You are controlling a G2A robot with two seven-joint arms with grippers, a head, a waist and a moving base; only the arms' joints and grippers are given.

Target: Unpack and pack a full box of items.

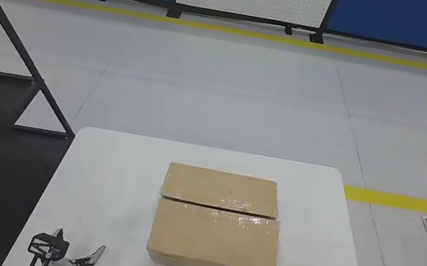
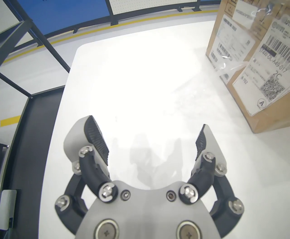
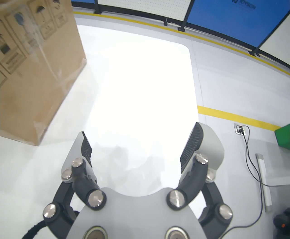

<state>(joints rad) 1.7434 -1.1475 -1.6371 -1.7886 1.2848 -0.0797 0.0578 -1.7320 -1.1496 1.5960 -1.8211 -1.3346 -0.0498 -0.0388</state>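
The box [image 1: 216, 223] sits closed and taped in the middle of the table [image 1: 102, 191]. The left gripper [image 2: 147, 129] hangs over the table's near side, fingers spread with nothing between them. The box lies farther in, to its right and apart from it. The right gripper [image 3: 139, 135] mirrors it, also spread, with the box to its left.

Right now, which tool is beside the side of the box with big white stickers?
The left tool: white stickers on the box face it. The right tool faces printed brown cardboard instead.
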